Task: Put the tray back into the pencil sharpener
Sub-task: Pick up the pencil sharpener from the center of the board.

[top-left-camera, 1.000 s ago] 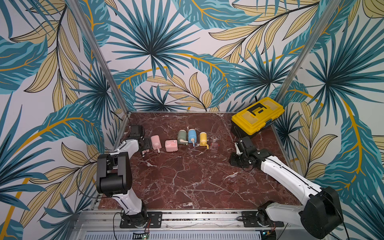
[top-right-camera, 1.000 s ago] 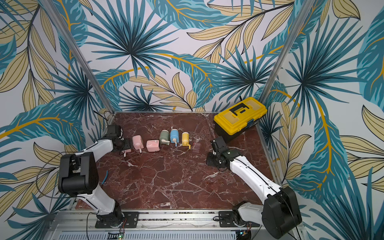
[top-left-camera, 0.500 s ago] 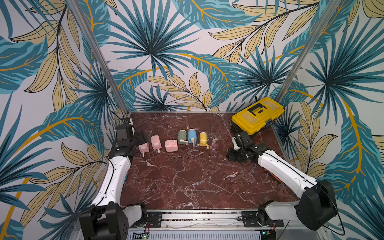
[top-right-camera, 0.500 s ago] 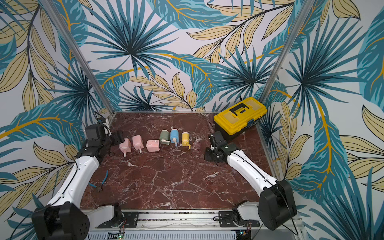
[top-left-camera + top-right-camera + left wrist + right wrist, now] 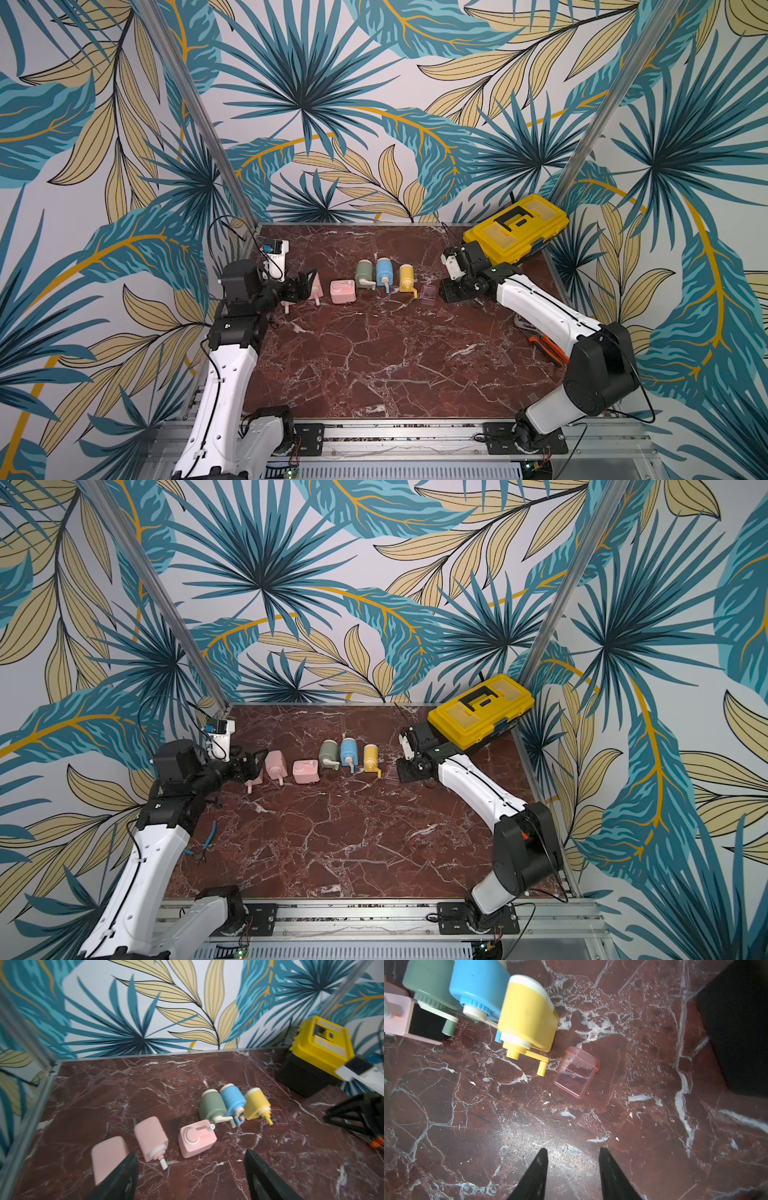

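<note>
A small clear pink tray [image 5: 576,1072] lies on the marble beside the yellow pencil sharpener [image 5: 527,1020]; both top views show the tray [image 5: 428,292] [image 5: 391,772]. Further along the row, a pink pencil sharpener [image 5: 343,291] [image 5: 196,1140] shows a dark empty slot [image 5: 425,1026] in the right wrist view. My right gripper [image 5: 573,1153] [image 5: 446,291] is open and empty, its tips a short way from the tray. My left gripper [image 5: 191,1167] [image 5: 305,284] is open wide and empty, raised high above the table.
Green [image 5: 365,273] and blue [image 5: 384,272] sharpeners and another pink one [image 5: 150,1138] lie in the row. A yellow toolbox [image 5: 515,228] stands at the back right. Blue-handled pliers [image 5: 205,845] lie front left, and an orange-handled tool [image 5: 548,349] lies under the right arm.
The left arm has swung round and lifted its gripper high above the table. The right gripper has moved toward the tray and its jaws have spread wider.
</note>
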{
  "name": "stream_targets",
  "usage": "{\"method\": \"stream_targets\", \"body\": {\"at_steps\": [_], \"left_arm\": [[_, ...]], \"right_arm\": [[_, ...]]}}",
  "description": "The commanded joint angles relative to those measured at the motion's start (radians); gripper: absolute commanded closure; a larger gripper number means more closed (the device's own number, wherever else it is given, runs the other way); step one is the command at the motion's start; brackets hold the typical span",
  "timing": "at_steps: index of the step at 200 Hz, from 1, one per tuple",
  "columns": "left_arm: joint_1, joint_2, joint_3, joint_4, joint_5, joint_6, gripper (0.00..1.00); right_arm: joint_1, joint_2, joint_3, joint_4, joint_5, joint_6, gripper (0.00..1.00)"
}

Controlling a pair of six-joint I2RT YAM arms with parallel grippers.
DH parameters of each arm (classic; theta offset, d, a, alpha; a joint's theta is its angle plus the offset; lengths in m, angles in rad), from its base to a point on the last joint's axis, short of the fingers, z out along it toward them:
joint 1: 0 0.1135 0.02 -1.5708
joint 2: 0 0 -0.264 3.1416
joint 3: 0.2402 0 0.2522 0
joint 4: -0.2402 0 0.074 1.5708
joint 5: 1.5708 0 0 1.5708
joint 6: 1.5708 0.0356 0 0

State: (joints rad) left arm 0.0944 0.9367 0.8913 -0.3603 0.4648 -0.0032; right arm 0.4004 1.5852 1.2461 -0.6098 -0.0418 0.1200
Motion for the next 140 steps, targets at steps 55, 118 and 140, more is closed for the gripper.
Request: {"method": "stream_targets", "body": {"at_steps": [55,118,140], "left_arm": [[-0.217,0.189,0.134,-0.278,0.060,0.696,0.12],[-0.289,0.456,0.261,-0.328,-0.124,1.002,0.09],[-0.284,0.550,0.296,-0.328,-0.185,1.029,0.09]], "right_arm": [[0.005,-0.077,-0.051,0.111,-0.090,-0.187,0.57],[0.005,-0.322,-0.242,0.142,-0.043,-0.125,0.57],[0.005,-0.407,-0.299,0.127,-0.038,-0.102,0.57]]}}
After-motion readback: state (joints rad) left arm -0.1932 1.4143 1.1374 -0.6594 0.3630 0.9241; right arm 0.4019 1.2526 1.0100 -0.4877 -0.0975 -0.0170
